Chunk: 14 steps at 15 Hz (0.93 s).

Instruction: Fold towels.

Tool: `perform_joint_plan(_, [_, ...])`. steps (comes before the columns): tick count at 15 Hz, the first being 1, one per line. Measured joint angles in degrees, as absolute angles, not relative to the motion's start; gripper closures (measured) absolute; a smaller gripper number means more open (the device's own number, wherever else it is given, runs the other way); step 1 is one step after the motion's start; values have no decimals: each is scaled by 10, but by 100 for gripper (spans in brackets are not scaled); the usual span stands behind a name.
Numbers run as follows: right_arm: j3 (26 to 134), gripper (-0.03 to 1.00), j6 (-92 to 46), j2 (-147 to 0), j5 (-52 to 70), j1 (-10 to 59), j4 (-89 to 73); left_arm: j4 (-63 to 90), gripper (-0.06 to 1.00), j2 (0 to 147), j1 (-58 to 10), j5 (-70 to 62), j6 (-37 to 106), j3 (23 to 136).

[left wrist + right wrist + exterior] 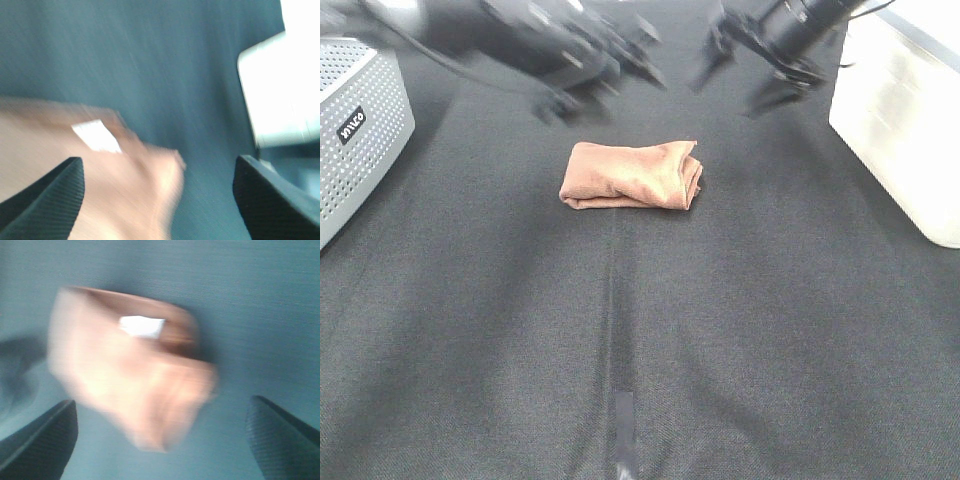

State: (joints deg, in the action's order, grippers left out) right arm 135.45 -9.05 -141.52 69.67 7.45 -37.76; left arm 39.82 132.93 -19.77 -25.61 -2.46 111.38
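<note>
The rust-brown towel (632,176) lies folded into a small thick bundle on the black cloth, a little behind the table's middle. It shows blurred in the left wrist view (75,165) and the right wrist view (130,380), with its white tag (142,326) on top. My left gripper (605,85) is open and empty, raised behind the towel to its left. My right gripper (740,75) is open and empty, raised behind the towel to its right. Both are blurred by motion. Neither touches the towel.
A grey perforated box (355,130) stands at the left edge. A white box (905,120) stands at the right edge; it also shows in the left wrist view (275,90). A seam (617,330) runs down the black cloth toward the front.
</note>
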Motion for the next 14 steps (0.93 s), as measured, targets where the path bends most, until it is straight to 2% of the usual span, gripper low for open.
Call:
perform_joint_plan(4, [1354,11,-149,-1439,697,119,-490,386,17,1309,-108,-266,-21,1117])
perform_joint_plan(8, [1354,11,-171,-1482,698,154,-500,371,17,1310,-77,-307,-20,1117])
perform_joint_plan(14, [1354,11,-179,-1532,700,119,-439,345,17,1310,-77,-359,-17,1117])
